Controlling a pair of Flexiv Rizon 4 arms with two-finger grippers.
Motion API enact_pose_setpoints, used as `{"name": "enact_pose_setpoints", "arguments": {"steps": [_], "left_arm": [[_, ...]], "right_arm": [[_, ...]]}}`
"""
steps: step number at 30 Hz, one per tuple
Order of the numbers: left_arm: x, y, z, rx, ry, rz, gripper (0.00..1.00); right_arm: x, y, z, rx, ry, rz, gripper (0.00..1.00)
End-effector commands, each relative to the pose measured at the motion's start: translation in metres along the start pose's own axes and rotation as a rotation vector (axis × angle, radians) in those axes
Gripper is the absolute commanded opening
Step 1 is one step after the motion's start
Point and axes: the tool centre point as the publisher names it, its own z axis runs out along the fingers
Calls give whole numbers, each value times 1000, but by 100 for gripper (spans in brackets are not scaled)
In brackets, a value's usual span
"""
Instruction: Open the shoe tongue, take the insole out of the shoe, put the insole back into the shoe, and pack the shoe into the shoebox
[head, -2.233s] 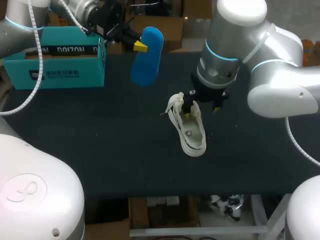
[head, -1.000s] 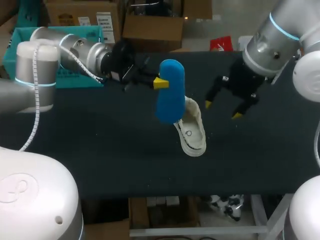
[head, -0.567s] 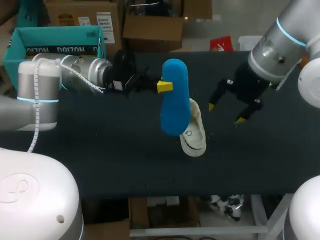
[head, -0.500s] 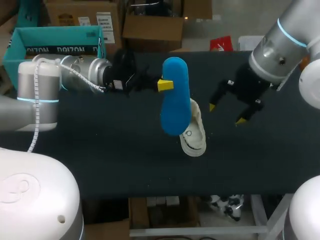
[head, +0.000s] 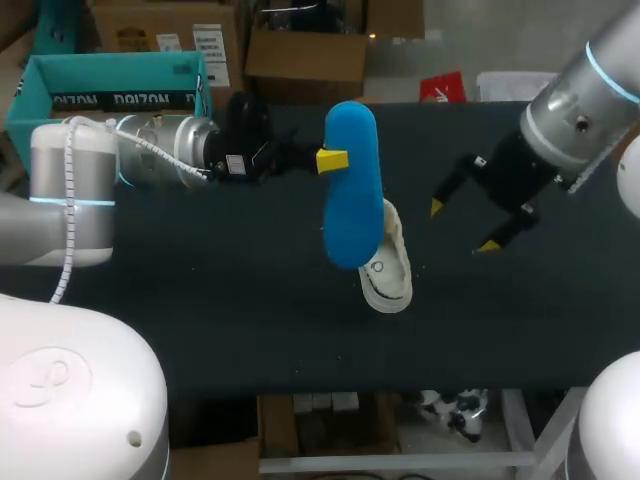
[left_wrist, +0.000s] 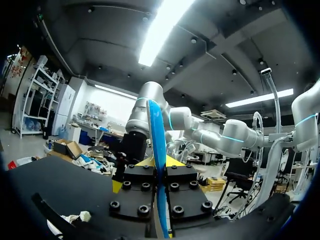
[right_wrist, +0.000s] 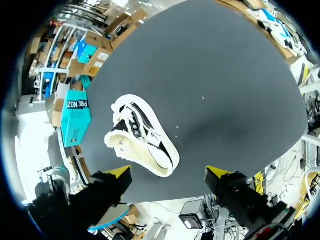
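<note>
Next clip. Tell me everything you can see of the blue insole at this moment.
The insole is bright blue, flat and elongated with rounded ends, and it looks like foam. It is out of the shoe and held in the air, standing roughly on end. In the head view its lower end overlaps the shoe's far part, but whether they touch cannot be told. The left gripper is shut on its upper half. In the left wrist view it shows edge-on as a thin blue strip clamped between the fingers.
</note>
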Motion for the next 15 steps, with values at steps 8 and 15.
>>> {"name": "enact_pose_setpoints", "arguments": {"steps": [8,15], "left_arm": [[1,1,1,3,-5,0,0],[1,1,1,3,-5,0,0]], "right_arm": [[6,-1,1,115,-46,113,100],[16,-5,7,378,15,527,100]]}}
